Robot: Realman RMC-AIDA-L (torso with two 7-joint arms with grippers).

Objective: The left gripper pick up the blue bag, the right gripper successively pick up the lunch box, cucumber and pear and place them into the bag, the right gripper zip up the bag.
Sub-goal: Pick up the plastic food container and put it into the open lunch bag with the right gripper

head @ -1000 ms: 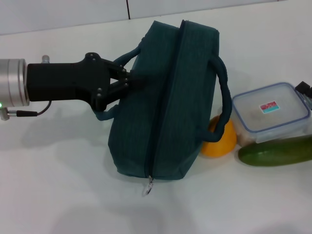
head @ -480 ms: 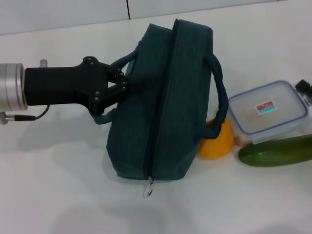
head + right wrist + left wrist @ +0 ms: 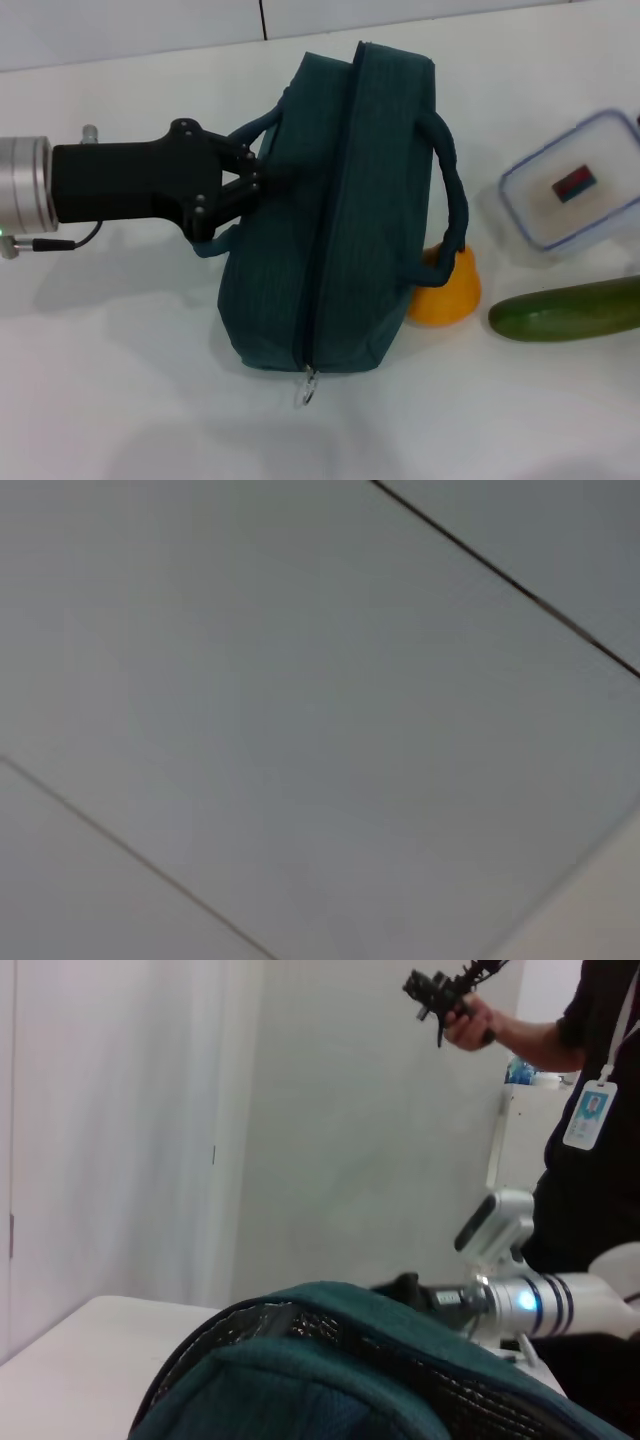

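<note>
So we see the left hand (image 3: 262, 176) reaching in from the left of the head view, its fingers pinched together on the near-side fabric of the bag (image 3: 340, 210), right by the left handle (image 3: 240, 135). The bag sits on the white desk (image 3: 120, 360), zipper line running along its top toward us, metal ring pull (image 3: 307, 391) hanging at the near end. The right handle (image 3: 452, 190) arches over the bag's right side.

The pear (image 3: 448, 290) sits on the desk touching the bag's right lower side, partly tucked behind the right handle. The cucumber (image 3: 565, 310) lies flat to the right of the pear, close to it, running off the right edge. The lunch box (image 3: 572, 195) is tilted at the right edge, above the cucumber and apart from it; it looks raised off the desk, sticker facing up.

The right wrist view gives only blurred grey panels, but the right hand is closed on the lunch box, holding it up.

The left wrist view looks over the bag's teal top (image 3: 330, 1380); beyond it are a white robot arm (image 3: 530, 1300) and a person (image 3: 590, 1110) holding a black device.
</note>
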